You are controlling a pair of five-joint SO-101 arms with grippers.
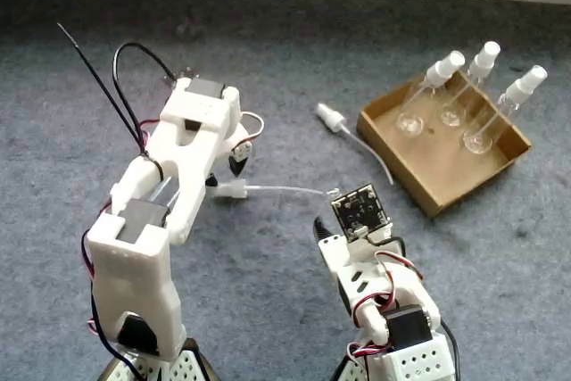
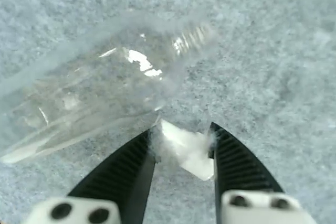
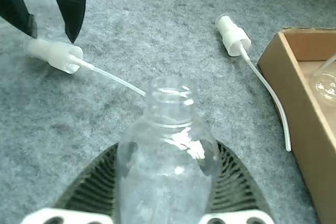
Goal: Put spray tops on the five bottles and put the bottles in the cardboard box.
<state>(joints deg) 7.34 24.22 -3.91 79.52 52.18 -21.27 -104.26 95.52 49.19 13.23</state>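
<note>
Left gripper open over white plastic spray top, left of centre in the high view. My right gripper grips the clear plastic open-necked bottle. Judgement: hold bottle steady, align thin dip tube with its mouth, feed slowly.

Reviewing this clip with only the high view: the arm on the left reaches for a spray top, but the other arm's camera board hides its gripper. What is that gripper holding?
Observer: The right gripper is shut on a clear bottle, its neck open and bare.
Operator: Is the tube in the neck?
Observer: No. The spray top under the left gripper has its tube tip at the side of the neck, outside the mouth.
Operator: I count three bottles in the box. Where is the fifth?
Observer: The left wrist view shows an uncapped bottle lying on the carpet just beyond that gripper.
</note>
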